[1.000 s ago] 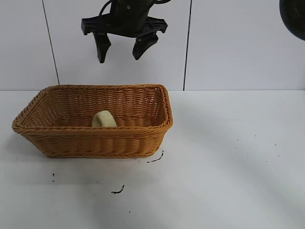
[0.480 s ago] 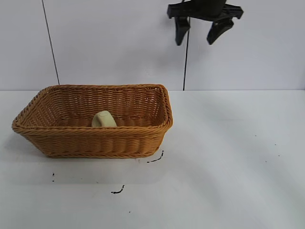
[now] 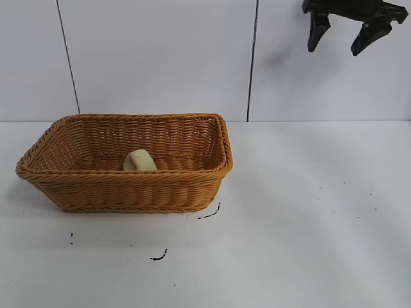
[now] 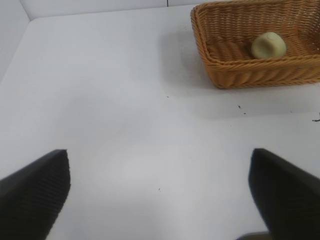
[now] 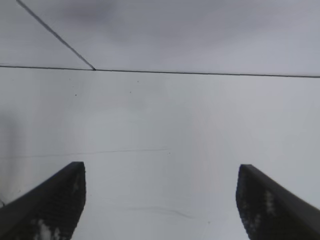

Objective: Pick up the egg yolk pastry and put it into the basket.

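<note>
1. On the exterior view my right gripper (image 3: pixel 343 40) hung high at the upper right against the white wall, its two black fingers spread wide apart with nothing between them.
2. The right wrist view agreed – both fingers (image 5: pixel 47 205) stood far apart over bare white table (image 5: pixel 160 125), gripping nothing.
3. My left gripper (image 4: pixel 160 195) did not show on the exterior view; its own wrist camera had it high over the table with its dark ridged pads wide apart and empty.
4. From the left wrist view the wicker basket (image 4: pixel 250 75) sat well away from that gripper, toward the far side of the table.
5. On the exterior view the basket (image 3: pixel 128 189) stood on the left half of the white table (image 3: pixel 308 224), well apart from the right gripper and far below it.
6. The egg yolk pastry (image 3: pixel 140 160) lay inside the basket on its floor, close behind the near wall and roughly midway along its length – a pale yellow-cream rounded lump, also visible from the left wrist (image 4: pixel 268 45).
7. A few small dark marks (image 3: pixel 159 256) dotted the table in front of the basket, one curved mark just beside its near right corner.
</note>
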You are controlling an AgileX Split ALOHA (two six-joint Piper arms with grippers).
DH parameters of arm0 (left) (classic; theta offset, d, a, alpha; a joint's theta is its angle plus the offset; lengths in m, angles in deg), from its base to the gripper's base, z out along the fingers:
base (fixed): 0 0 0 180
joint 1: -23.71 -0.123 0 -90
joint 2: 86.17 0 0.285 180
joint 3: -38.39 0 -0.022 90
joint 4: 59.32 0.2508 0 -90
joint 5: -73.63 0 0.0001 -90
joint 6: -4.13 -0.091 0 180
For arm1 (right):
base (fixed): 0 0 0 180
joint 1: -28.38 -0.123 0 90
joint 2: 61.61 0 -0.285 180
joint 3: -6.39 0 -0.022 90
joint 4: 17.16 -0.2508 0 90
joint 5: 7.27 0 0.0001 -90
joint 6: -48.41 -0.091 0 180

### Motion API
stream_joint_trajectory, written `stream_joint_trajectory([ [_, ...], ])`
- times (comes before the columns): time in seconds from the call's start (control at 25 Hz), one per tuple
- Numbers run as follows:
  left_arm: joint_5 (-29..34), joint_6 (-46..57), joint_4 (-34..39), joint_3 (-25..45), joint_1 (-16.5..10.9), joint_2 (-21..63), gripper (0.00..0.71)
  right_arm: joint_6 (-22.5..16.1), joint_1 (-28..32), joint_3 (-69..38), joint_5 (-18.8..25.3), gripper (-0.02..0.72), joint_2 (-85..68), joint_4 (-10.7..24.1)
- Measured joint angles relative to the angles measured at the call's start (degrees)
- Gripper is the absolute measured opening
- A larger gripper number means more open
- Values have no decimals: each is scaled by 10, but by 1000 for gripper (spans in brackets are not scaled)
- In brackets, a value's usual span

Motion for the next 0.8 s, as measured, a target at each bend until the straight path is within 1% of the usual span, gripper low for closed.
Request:
stream_joint_trajectory([
  [0.16,0,0,0,0,0,0,697,7,5,-44,0,592,-35,0],
  [0.24,0,0,0,0,0,0,697,11,5,-94,1,592,-65,0],
  [0.44,0,0,0,0,0,0,697,11,5,-259,0,592,-167,-5],
  [0.56,0,0,0,0,0,0,697,12,5,-374,0,592,-254,-7],
  [0.8,0,0,0,0,0,0,697,14,5,-568,0,592,-440,-8],
])
